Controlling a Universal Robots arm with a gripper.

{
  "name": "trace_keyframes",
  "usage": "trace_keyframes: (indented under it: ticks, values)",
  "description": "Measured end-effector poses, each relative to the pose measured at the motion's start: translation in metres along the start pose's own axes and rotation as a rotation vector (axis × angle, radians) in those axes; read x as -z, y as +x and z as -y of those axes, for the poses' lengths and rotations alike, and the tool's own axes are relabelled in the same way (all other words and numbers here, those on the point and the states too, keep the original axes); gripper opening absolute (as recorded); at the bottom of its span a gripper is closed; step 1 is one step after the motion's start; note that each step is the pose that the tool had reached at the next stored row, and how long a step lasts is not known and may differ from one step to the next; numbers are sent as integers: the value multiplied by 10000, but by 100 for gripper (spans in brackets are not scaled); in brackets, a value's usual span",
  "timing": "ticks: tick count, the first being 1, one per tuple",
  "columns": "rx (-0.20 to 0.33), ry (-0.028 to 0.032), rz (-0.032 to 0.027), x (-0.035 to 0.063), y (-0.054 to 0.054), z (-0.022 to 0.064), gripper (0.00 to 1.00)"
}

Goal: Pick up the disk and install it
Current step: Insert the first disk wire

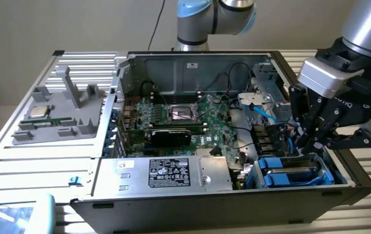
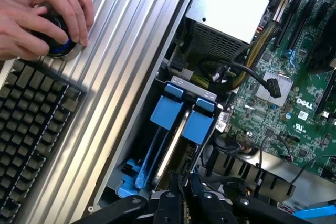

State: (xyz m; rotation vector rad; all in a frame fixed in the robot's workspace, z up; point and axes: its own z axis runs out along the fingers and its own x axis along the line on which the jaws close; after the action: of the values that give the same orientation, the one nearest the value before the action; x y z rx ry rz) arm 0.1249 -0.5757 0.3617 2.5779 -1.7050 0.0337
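1. Exterior view, worktop [image 1: 35, 161]: ribbed aluminium slats that carry everything listed below.
2. Computer case [image 1: 192, 204]: black tower laid on its side with the panel off. The motherboard [image 1: 192, 114] is exposed, and a silver power supply box [image 1: 172, 173] with a black label sits along the near wall.
3. Grey fixture [image 1: 62, 114]: stands on the worktop, to the exterior view's left of the case.
4. Keyboard [image 2: 31, 114]: black, on the slats beside the case. A person's fingers [image 2: 73, 9] rest on a round knob next to it.
5. Hand [image 1: 316, 145]: black and two-fingered, poised over the drive bay in the case's corner at the exterior view's right. Its fingers are drawn nearly together, with nothing visible between them. Whether they touch the carrier cannot be told.
6. Disk [image 1: 294, 171]: seated on edge in that bay, just below the hand and slightly to the exterior view's left of it. In the wrist view the disk [image 2: 176, 139] shows as a thin silver-grey edge between bright blue carrier rails and tabs. Its long axis runs straight away from the hand [image 2: 184, 195] toward the power supply box.
7. CPU chip [image 1: 39, 111]: small silver square lying in the fixture, well apart from the hand.
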Motion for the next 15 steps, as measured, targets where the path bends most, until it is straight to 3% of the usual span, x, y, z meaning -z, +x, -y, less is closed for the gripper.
trace_keyframes:
  ticks: [4,15]
  values:
    - [-320,25,-34,2,0,-1,16]
    - [-1397,-19,-7,2,-4,6,16]
